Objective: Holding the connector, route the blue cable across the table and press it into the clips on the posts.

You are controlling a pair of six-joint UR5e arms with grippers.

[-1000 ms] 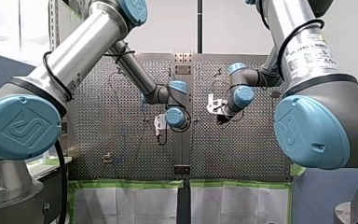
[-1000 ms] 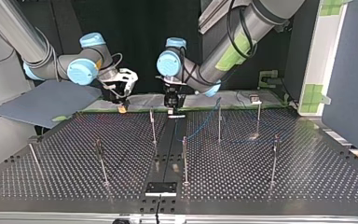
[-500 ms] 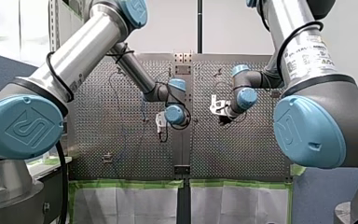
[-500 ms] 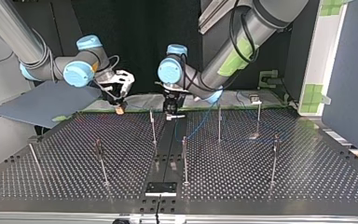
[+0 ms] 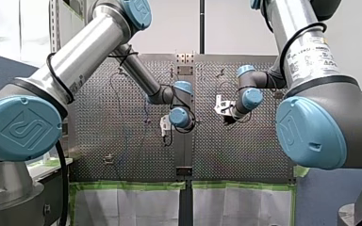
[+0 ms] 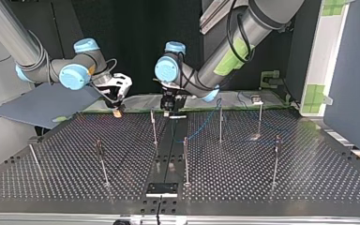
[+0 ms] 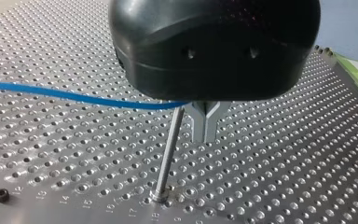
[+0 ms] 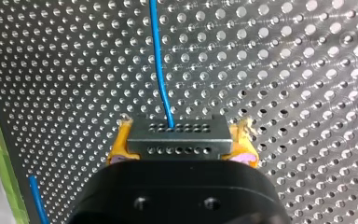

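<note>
Right wrist view: my right jaws pinch sides of grey perforated connector (image 8: 176, 137); thin blue cable (image 8: 161, 60), likely limp; left jaws untellable.

The cable (image 8: 161, 70) is bright blue over the table (image 8: 307, 70), which is silvery metal dotted with an even grid of holes. The connector (image 8: 178, 138) is dark grey with two rows of tiny holes and sits between the yellow pads (image 8: 120, 147) of the right gripper (image 8: 181, 144), whose body is black. The left gripper (image 7: 205, 133) is black too, with bare metal fingers (image 7: 200, 123). The left arm (image 5: 85, 47) and right arm (image 5: 301, 42) are silver with pale blue caps (image 5: 23, 127). Green tape (image 5: 132, 185) edges the table.
</note>
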